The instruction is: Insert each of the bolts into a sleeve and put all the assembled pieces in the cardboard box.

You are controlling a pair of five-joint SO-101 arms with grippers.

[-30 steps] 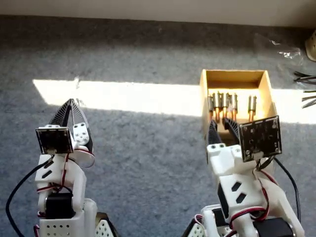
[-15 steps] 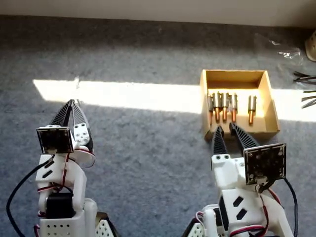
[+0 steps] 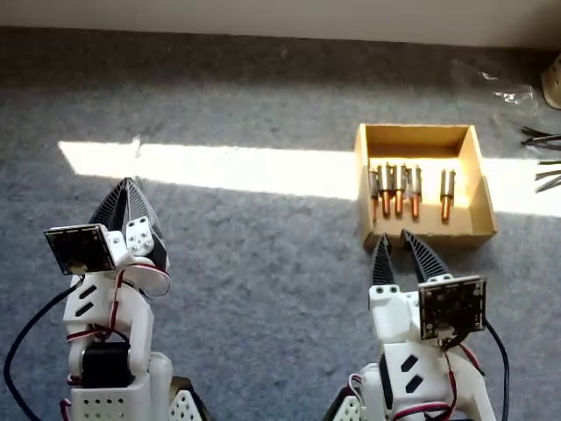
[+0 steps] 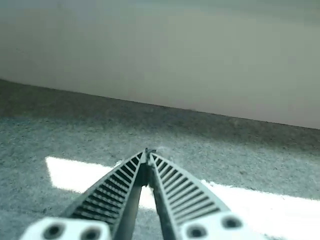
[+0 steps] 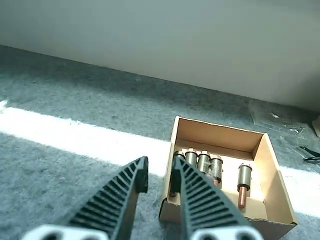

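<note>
right gripper [image 3: 396,248] open, jaws apart with nothing between them, hovers just short of the box [image 3: 417,139] near wall, tips aimed at it. in the right wrist view the same gripper [image 5: 159,172] frames the box [image 5: 218,136] ahead. left gripper [image 3: 129,186] closed on nothing, fingers pressed together [image 4: 146,152], well apart from the box, over the carpet [image 3: 263,263] at the edge of the sun strip [image 3: 228,171]. five pieces [image 3: 400,189] lie side by side in the box, four bunched and one [image 5: 243,182] a bit apart, each a bolt in a sleeve. judgement: every piece i can see is boxed, so this looks like the end of the task. next move calls for no grasp, likely just parking both arms away from the box without knocking its wall.
</note>
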